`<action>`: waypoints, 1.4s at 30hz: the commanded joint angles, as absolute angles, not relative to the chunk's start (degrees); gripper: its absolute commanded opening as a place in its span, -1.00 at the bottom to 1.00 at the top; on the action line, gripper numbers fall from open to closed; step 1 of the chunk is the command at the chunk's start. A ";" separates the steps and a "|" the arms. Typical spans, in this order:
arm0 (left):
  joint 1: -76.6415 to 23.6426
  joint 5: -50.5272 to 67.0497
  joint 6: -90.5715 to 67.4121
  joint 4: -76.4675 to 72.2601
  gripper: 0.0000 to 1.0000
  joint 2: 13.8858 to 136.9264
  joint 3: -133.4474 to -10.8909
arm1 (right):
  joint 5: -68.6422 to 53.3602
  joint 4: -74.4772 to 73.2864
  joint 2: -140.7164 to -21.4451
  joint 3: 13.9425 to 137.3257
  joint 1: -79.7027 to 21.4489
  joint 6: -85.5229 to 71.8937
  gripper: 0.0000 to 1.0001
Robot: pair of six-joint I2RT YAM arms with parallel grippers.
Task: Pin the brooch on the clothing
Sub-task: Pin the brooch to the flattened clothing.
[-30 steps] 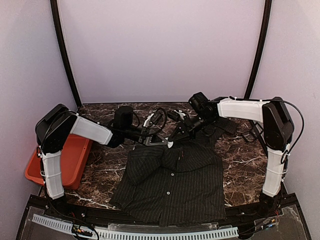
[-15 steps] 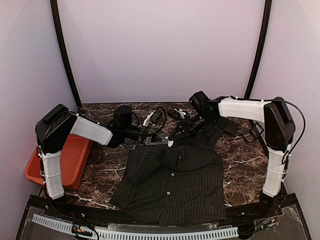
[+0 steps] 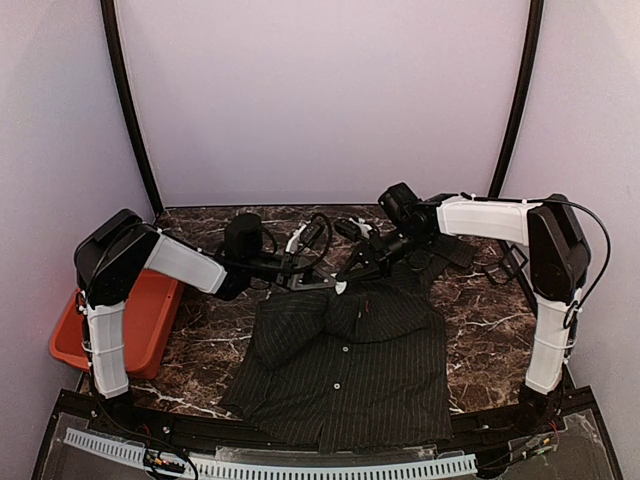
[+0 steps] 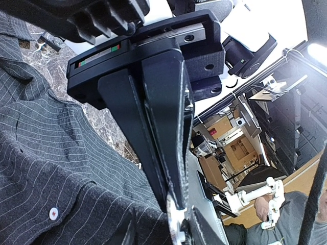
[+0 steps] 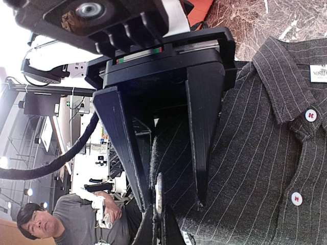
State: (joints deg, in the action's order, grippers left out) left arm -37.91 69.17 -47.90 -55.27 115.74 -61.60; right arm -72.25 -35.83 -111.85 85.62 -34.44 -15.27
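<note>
Pinning step, I judge: my left end effector (image 3: 325, 285) is part open near the silver brooch (image 4: 177, 227) above the shirt (image 3: 350, 360), with my right end effector (image 3: 348, 275) clamped shut beside it — next, the pin must pierce cloth.

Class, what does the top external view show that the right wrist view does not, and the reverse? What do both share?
Only the top external view: the whole pinstriped shirt, hem included, and the pale back wall. Only the right wrist view: the white collar label and a person in the background. Both: the shirt, its white buttons, the marble table and the right gripper.
</note>
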 commanded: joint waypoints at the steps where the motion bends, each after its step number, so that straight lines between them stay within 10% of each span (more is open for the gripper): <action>1: -38.27 67.12 -49.02 -56.53 -0.35 116.55 -60.54 | -75.50 -34.19 -109.17 85.34 -34.89 -15.51 -1.00; 21: -38.97 62.50 -39.37 -40.55 -0.65 115.84 -62.79 | -75.41 -33.83 -108.48 84.64 -34.88 -15.73 -1.00; 42: -38.57 66.61 -60.02 -71.14 -0.97 118.74 -59.61 | -75.33 -31.20 -107.69 83.59 -34.07 -17.49 -1.00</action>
State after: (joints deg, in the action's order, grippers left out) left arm -38.76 68.05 -58.39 -67.09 118.37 -60.20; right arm -70.76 -33.85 -110.87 84.09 -33.98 -15.59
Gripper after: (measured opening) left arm 0.037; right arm 0.008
